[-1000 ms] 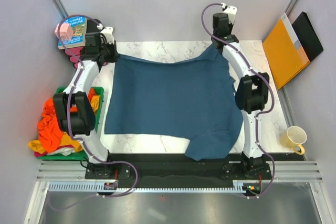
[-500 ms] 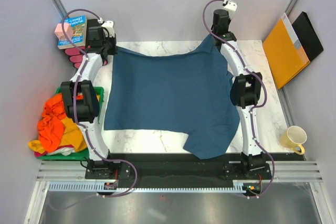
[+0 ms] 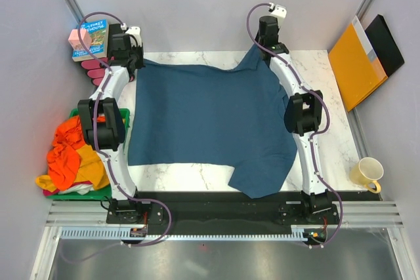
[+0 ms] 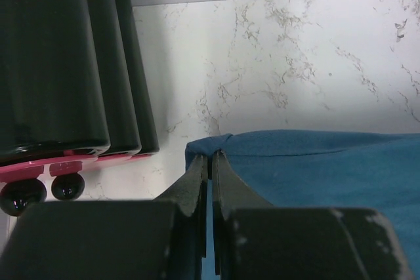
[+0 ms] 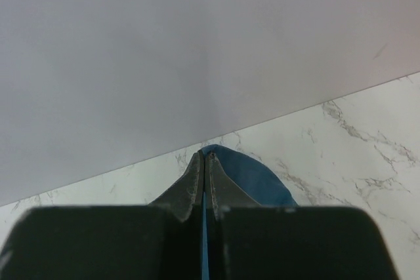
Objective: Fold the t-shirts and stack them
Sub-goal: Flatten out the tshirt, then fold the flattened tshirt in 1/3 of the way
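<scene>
A dark teal-blue t-shirt (image 3: pixel 210 126) lies spread over the marble table, one sleeve hanging over the near edge. My left gripper (image 3: pixel 136 62) is shut on its far left corner; the wrist view shows the cloth (image 4: pixel 315 168) pinched between the fingertips (image 4: pixel 212 156). My right gripper (image 3: pixel 259 50) is shut on the far right corner, cloth (image 5: pixel 252 178) pinched at the tips (image 5: pixel 205 156). Orange and mustard yellow t-shirts (image 3: pixel 69 155) lie heaped in a green bin at the left.
A book (image 3: pixel 92 39) and dark cylinders on a pink rack (image 4: pixel 65 63) stand by the far left corner. A yellow mug (image 3: pixel 367 173) sits at the right edge. Orange and black folders (image 3: pixel 364 57) lean at the far right. The back wall is close behind both grippers.
Both grippers have moved toward the far edge and a little left, dragging the blue shirt's far edge with them and leaving it slack.
</scene>
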Robot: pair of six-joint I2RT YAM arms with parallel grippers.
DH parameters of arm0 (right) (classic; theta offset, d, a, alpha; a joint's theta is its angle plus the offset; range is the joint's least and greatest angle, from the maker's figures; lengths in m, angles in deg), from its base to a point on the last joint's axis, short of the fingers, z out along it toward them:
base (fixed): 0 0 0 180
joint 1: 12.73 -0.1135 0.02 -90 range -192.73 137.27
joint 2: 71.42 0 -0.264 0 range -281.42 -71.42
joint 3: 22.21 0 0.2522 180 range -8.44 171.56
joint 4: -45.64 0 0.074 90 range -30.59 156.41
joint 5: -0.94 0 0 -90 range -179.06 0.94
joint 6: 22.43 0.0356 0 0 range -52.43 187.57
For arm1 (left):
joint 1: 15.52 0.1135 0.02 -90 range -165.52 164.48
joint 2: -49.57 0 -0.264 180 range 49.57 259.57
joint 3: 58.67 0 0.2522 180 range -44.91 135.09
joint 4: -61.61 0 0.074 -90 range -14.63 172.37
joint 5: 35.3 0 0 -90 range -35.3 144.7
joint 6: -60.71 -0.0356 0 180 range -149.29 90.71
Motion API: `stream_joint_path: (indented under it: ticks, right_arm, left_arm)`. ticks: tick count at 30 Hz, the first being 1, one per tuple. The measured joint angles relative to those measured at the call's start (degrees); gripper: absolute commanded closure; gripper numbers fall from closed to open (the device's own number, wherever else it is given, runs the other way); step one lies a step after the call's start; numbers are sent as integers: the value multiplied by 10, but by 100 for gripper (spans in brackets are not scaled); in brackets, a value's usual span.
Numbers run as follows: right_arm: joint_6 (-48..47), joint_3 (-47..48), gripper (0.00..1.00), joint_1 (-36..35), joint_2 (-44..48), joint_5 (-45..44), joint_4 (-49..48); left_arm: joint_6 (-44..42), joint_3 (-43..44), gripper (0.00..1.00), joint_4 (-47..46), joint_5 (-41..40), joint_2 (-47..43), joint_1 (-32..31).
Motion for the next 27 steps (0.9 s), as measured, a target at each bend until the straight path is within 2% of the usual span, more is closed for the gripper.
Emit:
stream_joint_path:
  ticks: [12,24,27]
  right_arm:
    - [6,-33,100,7,0,5,13]
    - [11,-40,100,21,21,21,13]
    - [12,-69,100,23,31,16,13]
  left_arm:
    - [-1,75,98,12,-6,55,0]
    - [-2,87,98,30,-12,57,0]
    - [-1,84,98,29,-24,57,0]
